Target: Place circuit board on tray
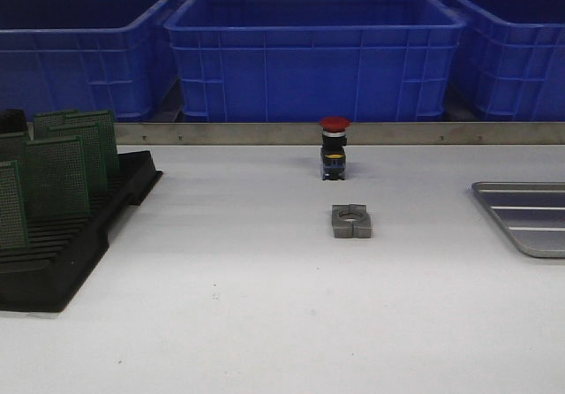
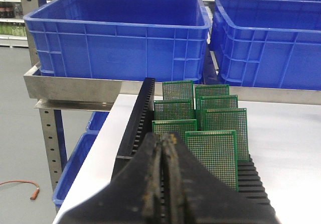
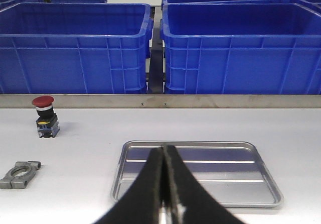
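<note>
Several green circuit boards (image 1: 57, 175) stand upright in a black slotted rack (image 1: 62, 253) at the table's left; the left wrist view shows the boards (image 2: 210, 151) too. The silver tray (image 1: 530, 217) lies at the table's right edge, cut off by the frame; the right wrist view shows it whole (image 3: 246, 189) and with nothing in it. My left gripper (image 2: 165, 137) is shut and empty, just before the nearest boards. My right gripper (image 3: 164, 147) is shut and empty, in front of the tray's near side. Neither gripper shows in the front view.
A red-capped push button (image 1: 334, 147) stands at the table's middle back, a grey metal clamp block (image 1: 351, 221) just in front of it. Blue crates (image 1: 313, 49) line a shelf behind a metal rail (image 1: 397, 133). The rack (image 2: 138, 128) sits near the table's left edge.
</note>
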Motion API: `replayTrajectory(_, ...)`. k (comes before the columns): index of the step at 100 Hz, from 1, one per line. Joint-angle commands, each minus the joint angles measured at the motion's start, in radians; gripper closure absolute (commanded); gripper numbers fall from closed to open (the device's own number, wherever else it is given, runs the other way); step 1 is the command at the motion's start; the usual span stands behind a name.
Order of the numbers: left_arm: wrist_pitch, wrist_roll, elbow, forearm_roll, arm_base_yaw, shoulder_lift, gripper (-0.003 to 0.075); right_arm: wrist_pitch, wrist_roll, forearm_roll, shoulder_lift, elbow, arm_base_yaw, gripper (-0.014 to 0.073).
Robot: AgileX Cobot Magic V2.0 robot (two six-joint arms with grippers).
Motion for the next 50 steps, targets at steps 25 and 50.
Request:
replayTrajectory(25,-0.087,-0.009,0.043,-0.050,-0.004,-0.030,0.0741,-0.070,-0.007,0.000,-0.028,-0.013,0.002,0.0655)
replayTrajectory(50,0.035,-0.009,-0.084,-0.056,-0.004,-0.021,0.0741,-0.070,-0.007,0.000,-0.028,-0.013,0.002,0.0655)
